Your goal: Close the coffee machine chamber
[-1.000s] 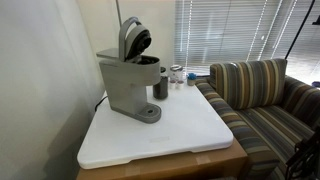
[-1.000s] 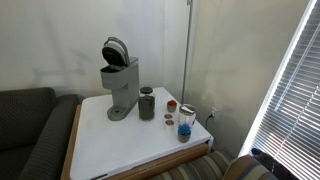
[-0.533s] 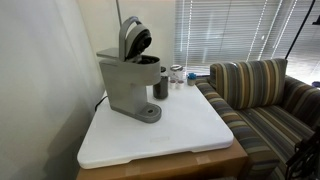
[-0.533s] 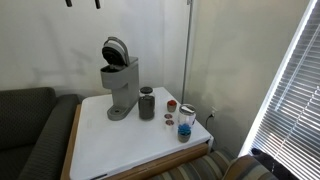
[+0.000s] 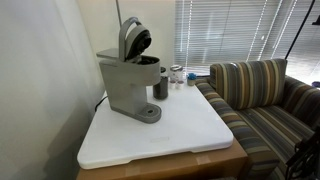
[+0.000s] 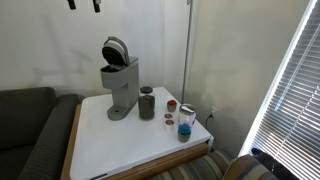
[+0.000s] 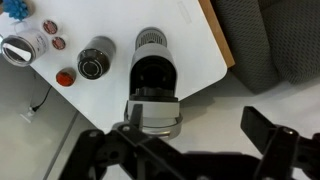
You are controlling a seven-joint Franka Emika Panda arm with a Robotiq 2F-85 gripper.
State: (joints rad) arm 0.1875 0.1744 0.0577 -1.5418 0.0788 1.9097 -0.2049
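The grey coffee machine (image 5: 125, 85) stands at the back of the white table (image 5: 190, 125); it shows in both exterior views (image 6: 122, 85). Its chamber lid (image 5: 133, 38) is hinged up and open, with the dark pod holder exposed (image 6: 115, 50). In the wrist view I look straight down on the machine: the lid (image 7: 155, 112), the dark open chamber (image 7: 153, 75) and the round drip base (image 7: 153, 40). My gripper (image 7: 180, 140) is open and empty, high above the machine. Only its fingertips (image 6: 96, 5) show at the top edge of an exterior view.
A small dark jar (image 6: 147, 103) stands beside the machine. Small jars and a red lid (image 6: 186, 120) sit near the table's edge. A thin pole (image 6: 188, 50) rises behind the table. A striped sofa (image 5: 260, 95) and a dark couch (image 6: 30, 130) flank it.
My gripper's fingertips have come down into the top of an exterior view, above and beside the machine. The machine and its lid have not moved.
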